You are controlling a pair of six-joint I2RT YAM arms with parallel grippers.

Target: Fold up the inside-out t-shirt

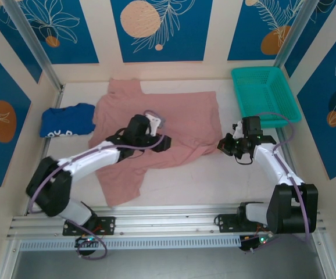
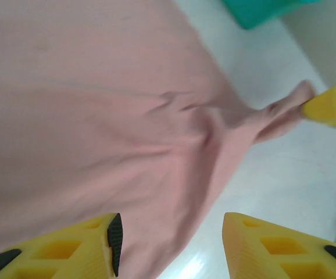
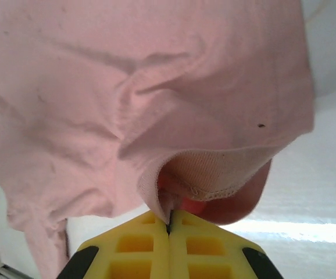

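The inside-out t-shirt (image 1: 174, 119) is dusty pink and lies rumpled across the middle of the table, one part trailing toward the front left. My left gripper (image 1: 165, 141) hovers over its lower middle. In the left wrist view its jaws (image 2: 171, 241) stand apart with pink fabric (image 2: 98, 116) under them, and nothing is pinched. My right gripper (image 1: 222, 145) is at the shirt's right edge. In the right wrist view it (image 3: 169, 224) is shut on a stitched edge of the shirt (image 3: 127, 87), which bunches just above the fingers. A right fingertip (image 2: 331, 107) also shows at the cloth's corner.
A royal-blue garment (image 1: 67, 121) lies folded at the left, touching the shirt's edge. A teal basket (image 1: 265, 93) stands at the back right. Walls close in the table on three sides. Bare white table (image 1: 214, 180) lies between the shirt and the front rail.
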